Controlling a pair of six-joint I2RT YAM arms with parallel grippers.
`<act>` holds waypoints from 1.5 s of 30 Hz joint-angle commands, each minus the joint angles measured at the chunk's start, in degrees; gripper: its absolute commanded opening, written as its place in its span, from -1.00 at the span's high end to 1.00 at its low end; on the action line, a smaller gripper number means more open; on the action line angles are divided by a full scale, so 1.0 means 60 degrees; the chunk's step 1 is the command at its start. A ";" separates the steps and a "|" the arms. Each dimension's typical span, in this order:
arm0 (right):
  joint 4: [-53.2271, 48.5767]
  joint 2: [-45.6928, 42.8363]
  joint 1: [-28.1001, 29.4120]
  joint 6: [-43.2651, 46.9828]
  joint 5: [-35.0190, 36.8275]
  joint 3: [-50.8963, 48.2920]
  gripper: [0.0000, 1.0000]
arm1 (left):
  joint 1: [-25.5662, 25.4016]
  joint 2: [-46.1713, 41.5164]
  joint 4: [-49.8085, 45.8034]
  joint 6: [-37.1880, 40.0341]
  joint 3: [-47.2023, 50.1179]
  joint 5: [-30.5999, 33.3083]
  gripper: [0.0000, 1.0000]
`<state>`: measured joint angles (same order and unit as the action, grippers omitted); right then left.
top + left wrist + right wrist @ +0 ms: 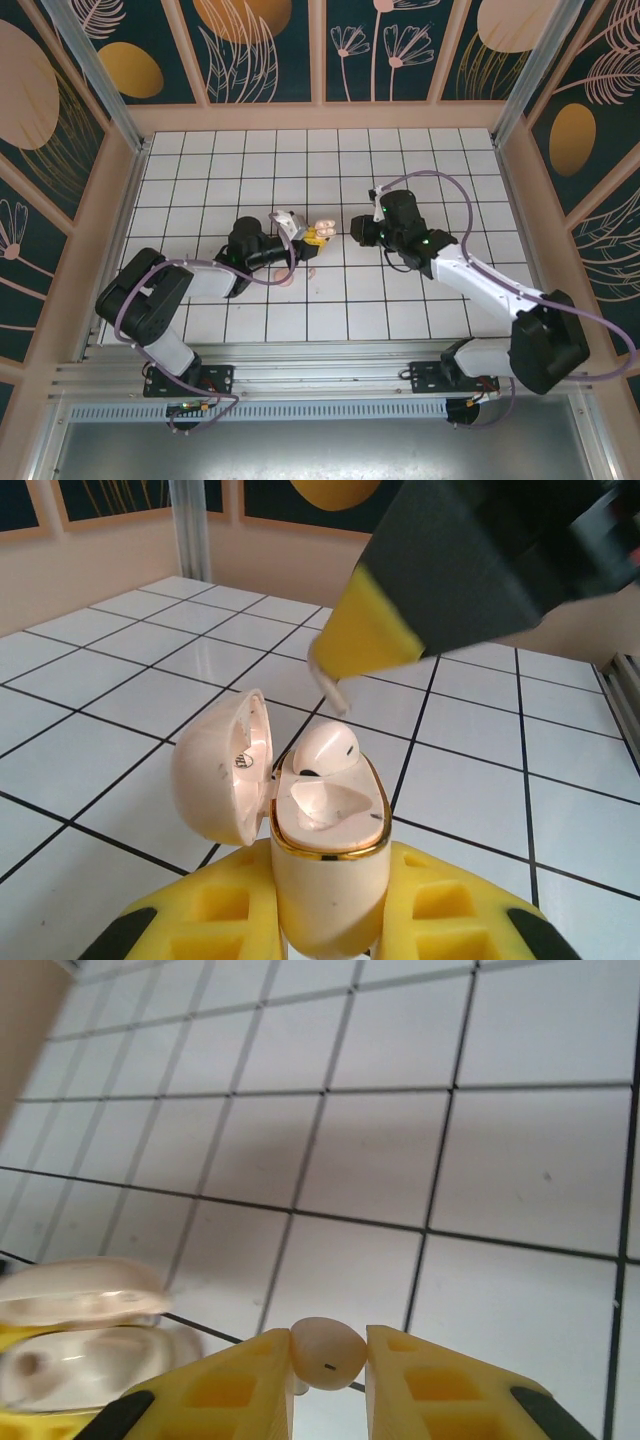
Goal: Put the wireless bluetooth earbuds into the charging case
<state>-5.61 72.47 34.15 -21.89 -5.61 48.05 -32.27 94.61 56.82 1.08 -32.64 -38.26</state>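
Gaping charging case (330, 875) in left pincer (330, 920), one earbud (325, 750) inside.

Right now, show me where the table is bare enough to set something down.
Bare: the far tile rows along the back wall, and the near tiles between the left arm and right arm. Crowded: mid-table, where the left gripper holding the charging case meets the right gripper pinching an earbud, a small pink piece just nearer.

The charging case (330, 885) is gleaming as glossy pale plastic, gold-rimmed; the tabletop (480, 790) is looking smooth, perhaps laminated.
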 commanded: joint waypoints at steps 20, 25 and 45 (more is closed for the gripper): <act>0.2434 -0.0398 0.1259 0.0979 -0.0325 -0.0100 0.53 | -0.0013 0.0140 0.1012 -0.0393 -0.0433 -0.0540 0.74; 0.2515 -0.0205 0.1330 0.0971 -0.0339 -0.0137 0.53 | -0.0023 0.0079 0.1082 -0.0455 -0.0433 -0.0570 0.75; 0.2751 0.0051 0.1474 0.1062 -0.0282 -0.0326 0.53 | -0.0016 -0.0122 0.1553 -0.0878 -0.0481 -0.0585 0.74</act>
<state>8.82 72.55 42.48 -16.78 -7.75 47.27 -32.27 95.61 62.83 -3.11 -34.20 -40.45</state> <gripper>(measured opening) 0.236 0.189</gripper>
